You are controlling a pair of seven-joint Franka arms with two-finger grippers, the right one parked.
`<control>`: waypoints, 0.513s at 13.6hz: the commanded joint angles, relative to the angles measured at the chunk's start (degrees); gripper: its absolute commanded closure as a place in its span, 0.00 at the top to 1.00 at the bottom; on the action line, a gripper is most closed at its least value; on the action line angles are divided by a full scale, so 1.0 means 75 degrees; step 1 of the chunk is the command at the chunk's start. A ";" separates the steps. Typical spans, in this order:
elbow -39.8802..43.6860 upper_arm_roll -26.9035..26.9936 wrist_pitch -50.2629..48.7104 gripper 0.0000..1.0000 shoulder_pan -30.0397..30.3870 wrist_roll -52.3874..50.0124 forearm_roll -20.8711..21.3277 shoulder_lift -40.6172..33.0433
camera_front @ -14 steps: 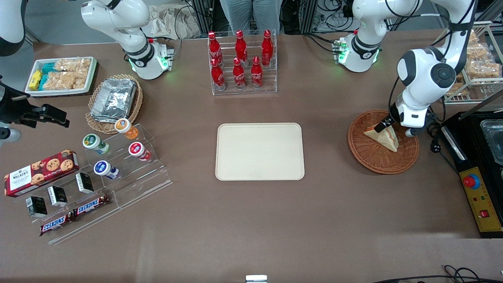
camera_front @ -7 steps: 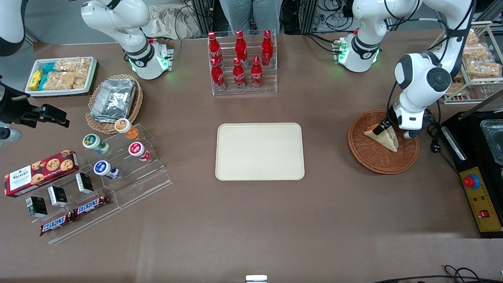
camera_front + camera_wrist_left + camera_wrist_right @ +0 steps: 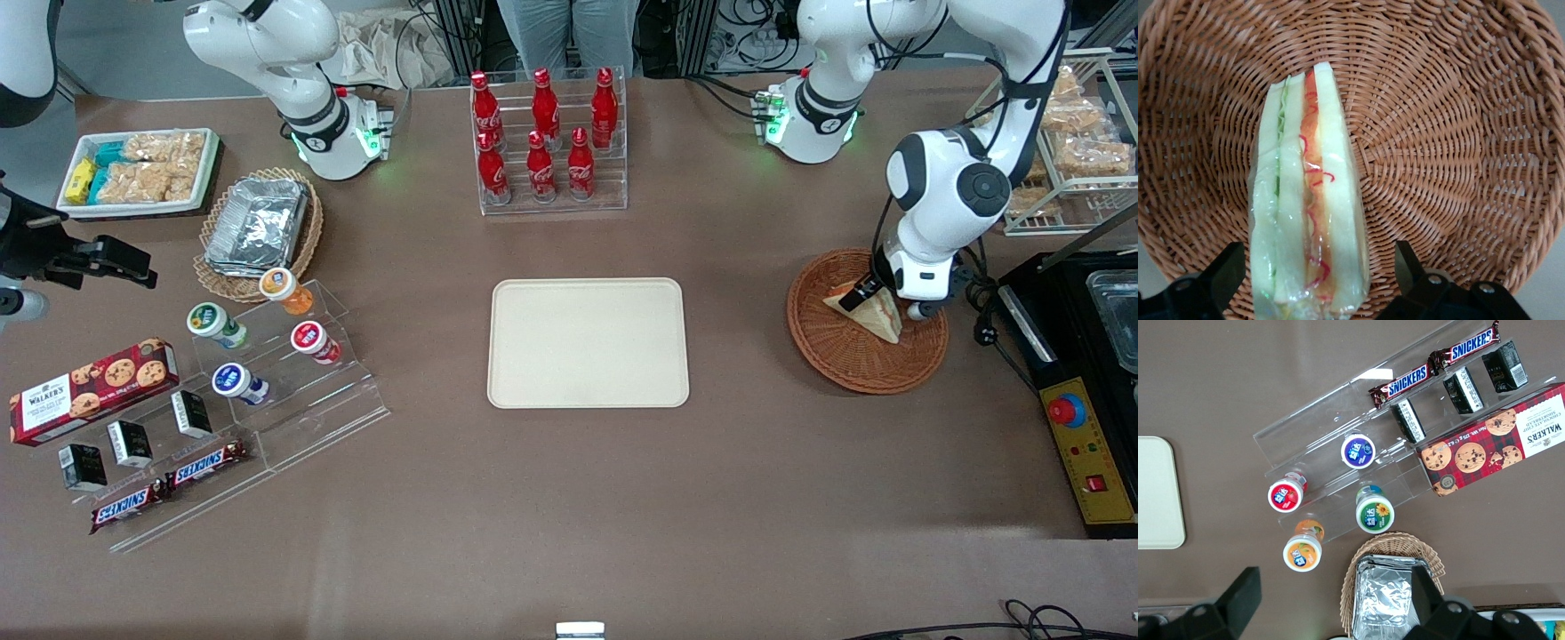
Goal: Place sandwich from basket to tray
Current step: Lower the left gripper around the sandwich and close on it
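The sandwich point(image 3: 878, 317) point(image 3: 1308, 200), a clear-wrapped white-bread wedge with orange-red and green filling, stands on edge in the reddish-brown wicker basket point(image 3: 840, 356) point(image 3: 1458, 133) toward the working arm's end of the table. My gripper point(image 3: 885, 302) point(image 3: 1315, 273) is down in the basket, open. One black finger stands on each side of the sandwich, with a gap between each finger and the wrap. The cream-beige tray point(image 3: 587, 342) point(image 3: 1155, 493) lies bare at the table's middle, well apart from the basket.
A black control box point(image 3: 1080, 427) with a red button sits close beside the basket. A wire rack of snack bags point(image 3: 1080, 151) stands farther from the camera than the basket. A rack of red cola bottles point(image 3: 547, 142) stands farther back than the tray.
The arm's wrist has moved slightly down and the fingers have sunk a little lower round the sandwich. The sandwich and basket have not moved.
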 commanded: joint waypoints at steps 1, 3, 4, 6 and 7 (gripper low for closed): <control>-0.0067 -0.0048 0.0256 0.99 0.0015 -0.0165 0.0002 0.0052; -0.0067 -0.0048 0.0256 0.89 0.0015 -0.0165 0.0002 0.0040; -0.0067 -0.0048 0.0256 0.83 0.0027 -0.0154 0.0002 0.0040; -0.0067 -0.0036 0.0256 0.73 0.0039 -0.0154 0.0002 0.0040; -0.0067 -0.0036 0.0256 0.70 0.0039 -0.0154 0.0014 0.0040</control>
